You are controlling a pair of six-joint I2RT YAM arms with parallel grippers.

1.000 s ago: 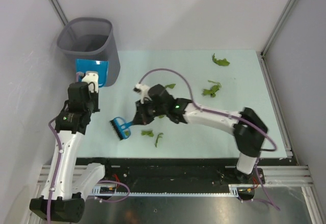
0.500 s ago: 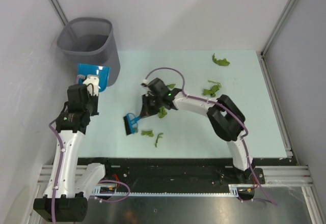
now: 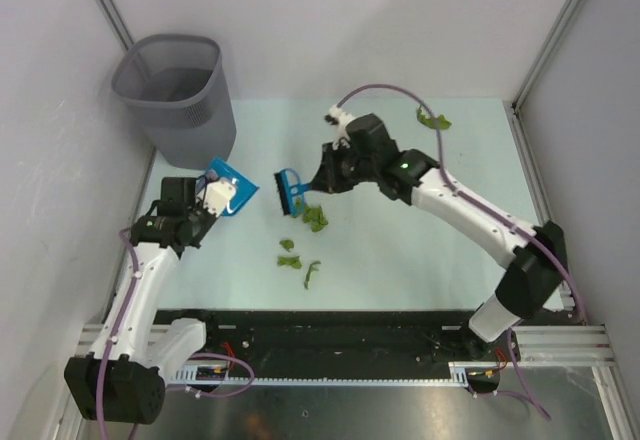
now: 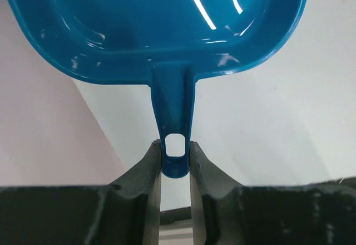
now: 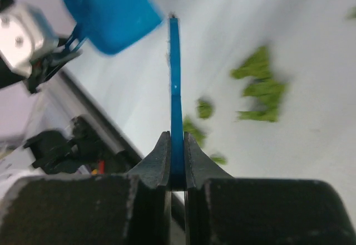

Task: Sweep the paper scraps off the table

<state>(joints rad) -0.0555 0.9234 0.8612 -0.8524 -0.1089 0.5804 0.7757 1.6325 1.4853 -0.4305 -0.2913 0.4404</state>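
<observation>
Nearest the arm bases, left of centre on the pale mint-green flat surface [image 3: 420, 270], lies a loose cluster of small crumpled green paper scraps [image 3: 311, 274]: four bits close together, none collected yet. Just beyond and left of them, the left gripper [image 4: 175, 151] is clenched on the short handle of a blue plastic dustpan [image 4: 167, 28], pinching it at the hanging hole with the pan pointing away from the wrist. In the top view the pan's mouth is turned up and to the right, not toward the cluster; cannot tell whether its lip touches the surface. Further in, the right gripper [image 5: 177, 145] grasps the flat handle of a blue hand brush [image 3: 290, 192] edge-on. The brush head hangs between the pan and the farthest bit of the cluster, apparently raised. Judgement: the brush sits on the pan side of the scraps, so it must get behind them before a stroke can drive them in. Another scrap lies well apart near the far right corner. A grey mesh wastebasket [image 3: 180, 90] stands at the far left corner, the likely dump point.
</observation>
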